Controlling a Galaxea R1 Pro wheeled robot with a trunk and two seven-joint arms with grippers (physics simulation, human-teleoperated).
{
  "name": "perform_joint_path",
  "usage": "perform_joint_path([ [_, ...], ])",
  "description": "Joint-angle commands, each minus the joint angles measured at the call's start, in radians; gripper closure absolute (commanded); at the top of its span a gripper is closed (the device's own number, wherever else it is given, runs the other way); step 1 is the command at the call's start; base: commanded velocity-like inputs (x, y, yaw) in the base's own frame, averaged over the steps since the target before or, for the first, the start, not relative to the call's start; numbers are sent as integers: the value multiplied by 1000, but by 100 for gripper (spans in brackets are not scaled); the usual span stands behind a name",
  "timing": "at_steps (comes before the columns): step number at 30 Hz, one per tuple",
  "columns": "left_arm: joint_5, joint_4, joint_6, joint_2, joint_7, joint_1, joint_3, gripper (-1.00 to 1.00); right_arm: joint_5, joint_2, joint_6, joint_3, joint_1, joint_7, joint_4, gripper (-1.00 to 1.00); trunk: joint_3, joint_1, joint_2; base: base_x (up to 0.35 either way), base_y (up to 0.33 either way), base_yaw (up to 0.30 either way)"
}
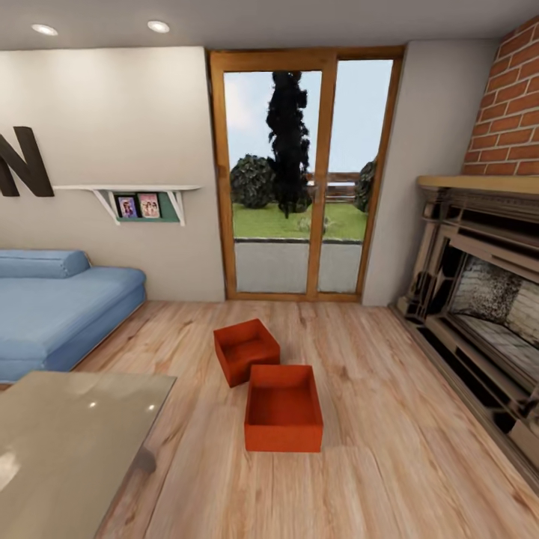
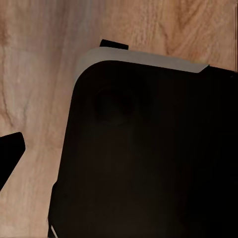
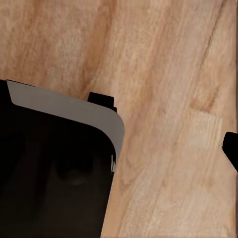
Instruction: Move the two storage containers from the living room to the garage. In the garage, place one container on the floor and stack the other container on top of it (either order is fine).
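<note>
Two red-orange open-top storage containers sit empty on the light wood floor of the living room in the head view. The nearer container (image 1: 283,408) lies straight ahead, and the farther container (image 1: 245,350) stands turned at an angle just behind it, corner almost touching. In the left wrist view my left gripper's one dark fingertip (image 2: 9,156) sits at the picture's edge over bare planks. The right gripper's fingertip (image 3: 231,149) likewise shows at the edge of the right wrist view. Both hold nothing. The garage is out of view.
A blue sofa (image 1: 52,311) lines the left wall, and a glass coffee table (image 1: 67,442) stands near left. A brick fireplace (image 1: 479,299) runs along the right. Glass doors (image 1: 299,180) are ahead. My dark base (image 2: 148,158) (image 3: 49,178) shows below both wrists.
</note>
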State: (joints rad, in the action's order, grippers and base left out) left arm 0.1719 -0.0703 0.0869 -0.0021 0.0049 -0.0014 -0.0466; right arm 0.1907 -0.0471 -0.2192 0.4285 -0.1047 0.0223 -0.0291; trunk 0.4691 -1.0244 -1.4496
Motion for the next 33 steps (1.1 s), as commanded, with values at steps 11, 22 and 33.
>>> perform_joint_path([
  [11, 3, 0, 2, 1, -6, 0, -4, -100, 8, 1, -8, 9, -1, 0, -3, -100, 1, -1, 0, 313, -103, 0],
  [22, 3, 0, 2, 1, -6, 0, -4, -100, 9, 1, -5, 9, -1, 0, -3, -100, 1, -1, 0, 306, -117, 0],
  [33, 0, 0, 4, 1, -6, 0, -3, -100, 7, 0, -5, 10, -1, -1, -3, -100, 1, -1, 0, 306, -117, 0],
])
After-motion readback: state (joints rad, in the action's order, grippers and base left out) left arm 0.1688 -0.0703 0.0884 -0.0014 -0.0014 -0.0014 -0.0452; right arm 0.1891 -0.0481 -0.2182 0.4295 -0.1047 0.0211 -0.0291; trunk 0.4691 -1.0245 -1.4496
